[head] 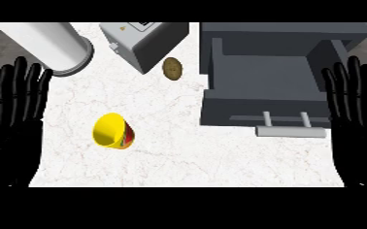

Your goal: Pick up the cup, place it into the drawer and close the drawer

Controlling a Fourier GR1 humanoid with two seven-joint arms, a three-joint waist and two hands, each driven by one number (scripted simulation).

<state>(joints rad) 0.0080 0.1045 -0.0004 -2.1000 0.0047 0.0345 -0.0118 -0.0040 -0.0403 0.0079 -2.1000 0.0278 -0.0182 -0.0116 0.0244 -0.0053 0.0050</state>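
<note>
Both hands sit nearest, one at each side of the head view. Over at nine o'clock the left hand (pixel 22 106) rests with straight fingers pointing up, holding nothing; over at three o'clock the right hand (pixel 344 99) rests the same way, released and empty.

Down on the pale marbled surface (pixel 215 160), at about seven o'clock from the middle, stands the yellow cup (pixel 112 131), tilted so its mouth faces up and to the left, a band of red and green showing on its lower right side. It is well apart from either hand, though nearer the left one.

Off at two o'clock the grey drawer (pixel 269 85) is pulled open, its inside bare, its light handle (pixel 288 126) pointing toward six o'clock. Between cup and drawer, up at twelve o'clock, lies a small brown potato (pixel 172 68), just beside a grey box-like appliance (pixel 143 41). A white cylinder (pixel 54 46) lies at ten o'clock.

Nothing is grasped yet, so picking up the cup looks like the step in hand. To my eye the left hand is better placed: come in over the cup's tilted side, curl round the body below the rim, and lift straight before crossing right. The carry should stay below the potato, then lower the cup well inside the drawer walls.
</note>
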